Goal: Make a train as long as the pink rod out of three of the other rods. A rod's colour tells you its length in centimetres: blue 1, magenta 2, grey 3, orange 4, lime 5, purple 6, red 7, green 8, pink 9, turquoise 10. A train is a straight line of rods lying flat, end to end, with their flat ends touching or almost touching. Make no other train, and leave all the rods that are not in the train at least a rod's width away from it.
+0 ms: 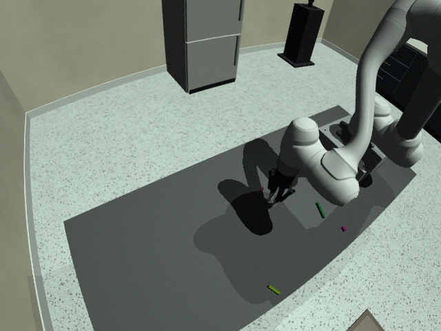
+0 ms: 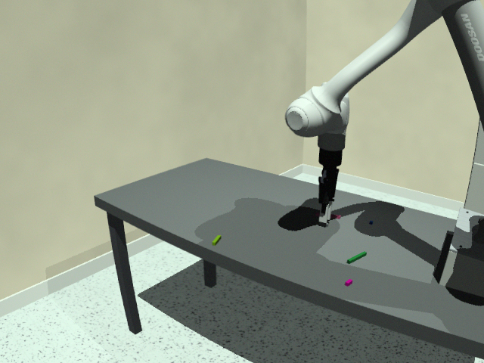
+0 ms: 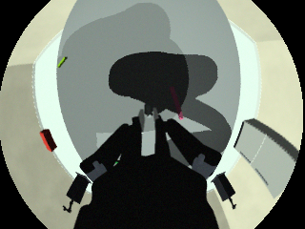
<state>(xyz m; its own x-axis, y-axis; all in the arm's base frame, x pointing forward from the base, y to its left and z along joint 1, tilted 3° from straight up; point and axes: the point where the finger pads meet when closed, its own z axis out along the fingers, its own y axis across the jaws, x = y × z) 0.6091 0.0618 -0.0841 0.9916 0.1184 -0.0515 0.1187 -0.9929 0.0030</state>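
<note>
My gripper points down with its tips close to the table, its fingers slightly apart. A small dark patch shows between the tips; I cannot tell if it is a grey rod or shadow. The pink rod lies beside the gripper, mostly in shadow. The lime rod lies near the table's long edge. The green rod and the magenta rod lie apart. A tiny blue rod lies nearer the arm's base.
The grey table carries the rods and the arm's base plate. Dark arm shadows fall around the gripper. A fridge and a black pedestal stand on the floor beyond the table.
</note>
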